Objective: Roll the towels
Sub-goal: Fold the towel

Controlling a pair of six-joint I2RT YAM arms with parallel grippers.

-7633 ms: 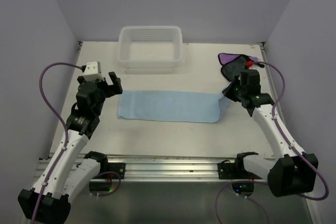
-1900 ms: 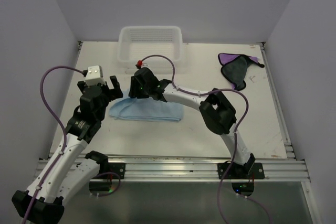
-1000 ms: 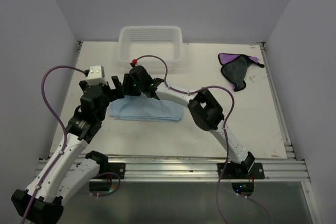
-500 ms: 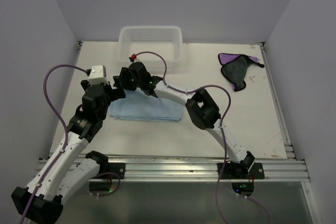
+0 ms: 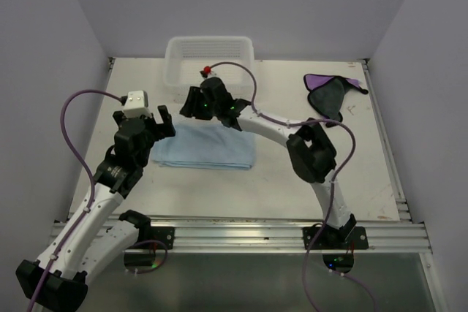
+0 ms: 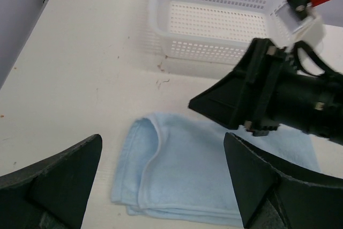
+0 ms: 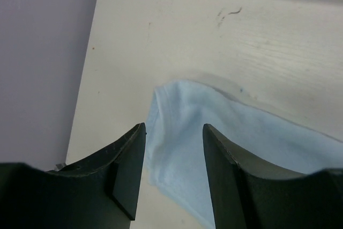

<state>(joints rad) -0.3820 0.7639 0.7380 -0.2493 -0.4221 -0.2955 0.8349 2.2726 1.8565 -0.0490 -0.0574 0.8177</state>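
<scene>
You have the light blue towel lying folded and flat on the counter, just in front of the white basket; the purple towel lies crumpled well apart, at the far right. Your left claw is released wide at the towel's left end, and your right claw hovers over the same end, jaws parted, grasping nothing. The cloth is light, soft and floppy, and its layers, which I cannot count here, will probably slide, so take the open left end through all layers.
</scene>
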